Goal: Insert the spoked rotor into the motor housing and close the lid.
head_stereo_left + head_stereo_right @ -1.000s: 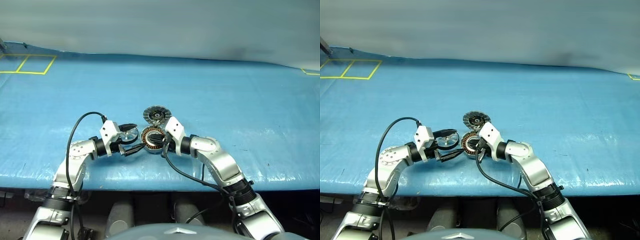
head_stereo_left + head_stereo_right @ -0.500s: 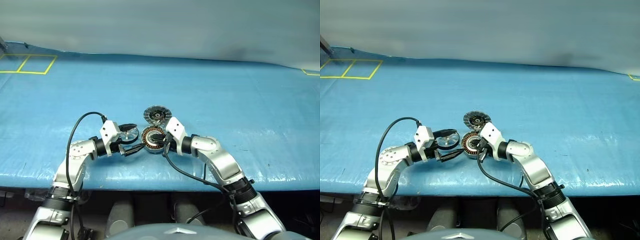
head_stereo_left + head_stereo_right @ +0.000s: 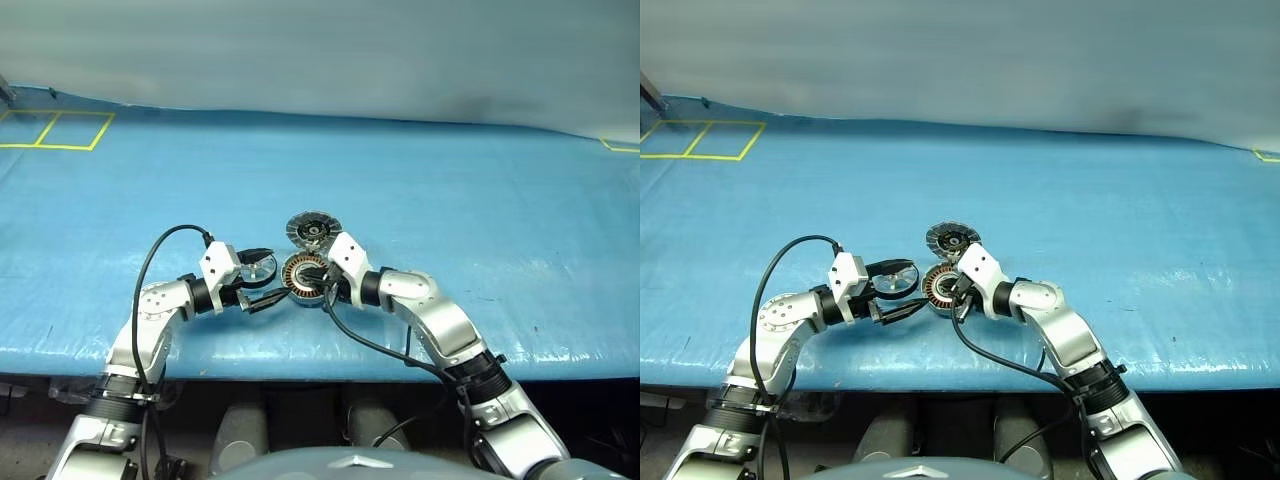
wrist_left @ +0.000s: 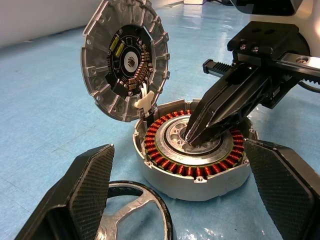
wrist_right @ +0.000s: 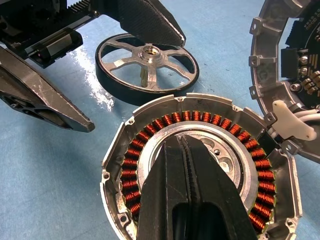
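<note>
The motor housing point(image 3: 300, 283) lies on the blue table, its copper windings point(image 5: 131, 159) facing up. The lid point(image 3: 313, 229) stands open and upright at the housing's far rim, circuit face toward me. Just left of the housing, the spoked rotor point(image 3: 259, 268) lies flat on the table. My left gripper point(image 3: 273, 276) is open, one finger on each side of the rotor and not closed on it. My right gripper point(image 5: 180, 139) is shut, and its joined tips rest in the housing's silver hub point(image 4: 175, 136).
The table is covered by a blue sheet point(image 3: 480, 200), with its front edge point(image 3: 330, 352) just below my arms. Yellow tape squares point(image 3: 60, 128) mark the far left corner. A grey backdrop point(image 3: 320, 50) rises behind the table.
</note>
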